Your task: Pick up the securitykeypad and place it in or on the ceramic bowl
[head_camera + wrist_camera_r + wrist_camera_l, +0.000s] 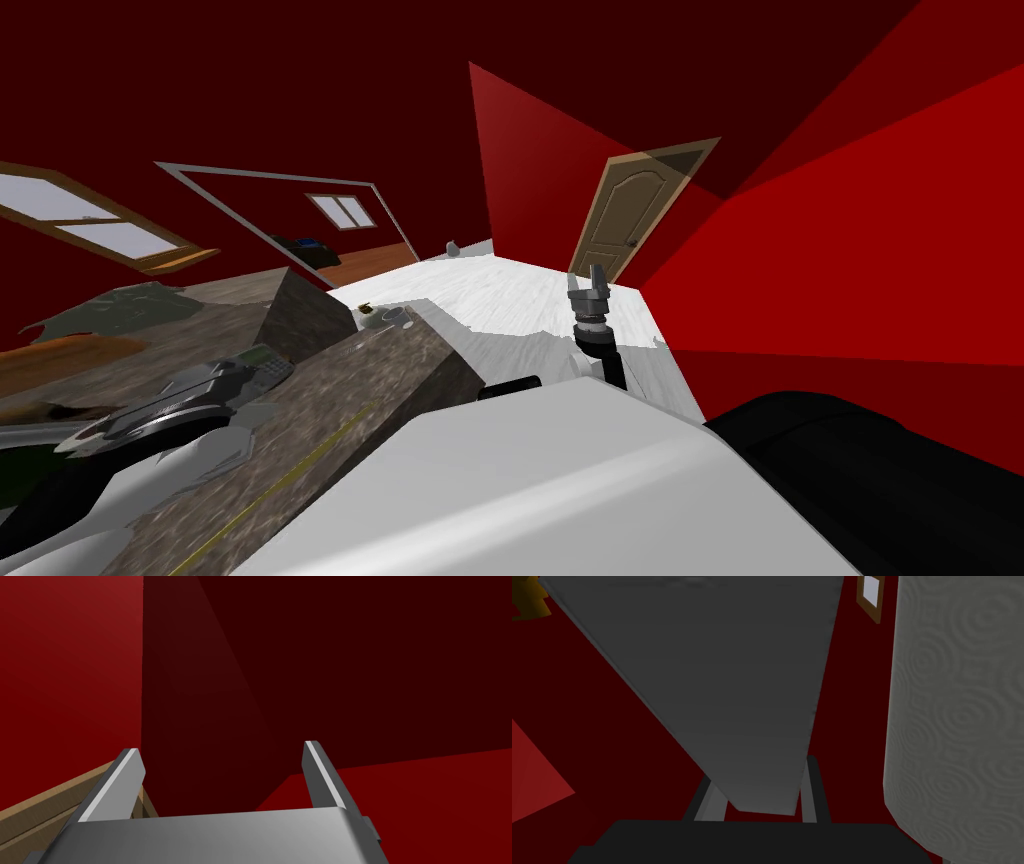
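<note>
2 fingers of your left gripper [760, 801] pinched the grey securitykeypad [722, 686] by its narrow edges over the tabletop [400, 385]; it looked stiff, light, smooth. Your right gripper [225, 771] stood spread, empty.

Dark red walls [300, 80], tan door [630, 215], white floor [520, 290], speckled counter [330, 420].

Dim, hard-edged shadows — wide-lens splay

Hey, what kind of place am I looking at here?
Most likely a room inside a house: dark red walls, a panelled wooden door, a wood-framed window and a speckled, stone-look counter.
</note>
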### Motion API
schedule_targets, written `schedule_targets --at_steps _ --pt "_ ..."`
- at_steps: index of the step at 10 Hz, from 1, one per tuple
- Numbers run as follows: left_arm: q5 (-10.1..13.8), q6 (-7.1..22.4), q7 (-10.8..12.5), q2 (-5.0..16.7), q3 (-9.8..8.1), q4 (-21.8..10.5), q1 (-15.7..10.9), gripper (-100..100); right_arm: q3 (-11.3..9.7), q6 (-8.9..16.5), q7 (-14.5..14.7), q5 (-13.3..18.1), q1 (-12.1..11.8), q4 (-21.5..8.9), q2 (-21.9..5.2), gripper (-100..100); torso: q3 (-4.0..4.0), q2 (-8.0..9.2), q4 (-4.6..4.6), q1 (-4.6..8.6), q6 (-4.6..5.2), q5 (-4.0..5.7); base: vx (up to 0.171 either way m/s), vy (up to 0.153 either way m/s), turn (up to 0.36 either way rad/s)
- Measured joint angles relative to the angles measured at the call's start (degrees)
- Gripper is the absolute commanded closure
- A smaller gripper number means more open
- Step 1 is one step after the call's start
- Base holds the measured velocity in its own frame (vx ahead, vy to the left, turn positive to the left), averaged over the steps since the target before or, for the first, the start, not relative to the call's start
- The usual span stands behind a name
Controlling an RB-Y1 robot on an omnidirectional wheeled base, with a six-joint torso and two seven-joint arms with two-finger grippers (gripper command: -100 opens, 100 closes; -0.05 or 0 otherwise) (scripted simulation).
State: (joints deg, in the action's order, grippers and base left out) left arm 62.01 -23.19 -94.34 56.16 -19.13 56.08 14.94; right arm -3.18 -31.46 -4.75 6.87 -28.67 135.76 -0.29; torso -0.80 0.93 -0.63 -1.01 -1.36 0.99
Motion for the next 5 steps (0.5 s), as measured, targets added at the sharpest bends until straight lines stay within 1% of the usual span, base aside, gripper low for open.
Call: schedule_targets --at_steps 1,3,4,5 --pt "1.43 0.18 -0.47 0.54 0.14 -0.51 -0.32 100 0.0 0.0 0.0 0.0 -0.01 0.0 0.0 0 0.01 -0.04 -0.01 -0.03 -0.03 0.0 -0.061 0.044 -0.162" --pt "4.46 0.83 -2.12 1.36 0.08 -1.04 -0.65 100 0.0 0.0 0.0 0.0 -0.01 0.0 0.0 0 -0.01 -0.04 -0.04 -0.08 -0.04 0.02 -0.047 0.052 -0.108" --pt "6.27 1.43 -3.28 1.81 -0.31 -1.06 -0.67 100 0.0 0.0 0.0 0.0 0.0 0.0 0.0 0 -0.01 -0.05 -0.06 -0.12 0.03 0.06 -0.038 0.047 -0.078" --pt "7.57 1.77 -4.05 2.09 -0.43 -1.14 -0.83 100 0.0 0.0 0.0 0.0 -0.01 0.0 0.0 0 0.01 -0.07 -0.05 -0.09 -0.03 0.04 -0.059 0.043 -0.105"
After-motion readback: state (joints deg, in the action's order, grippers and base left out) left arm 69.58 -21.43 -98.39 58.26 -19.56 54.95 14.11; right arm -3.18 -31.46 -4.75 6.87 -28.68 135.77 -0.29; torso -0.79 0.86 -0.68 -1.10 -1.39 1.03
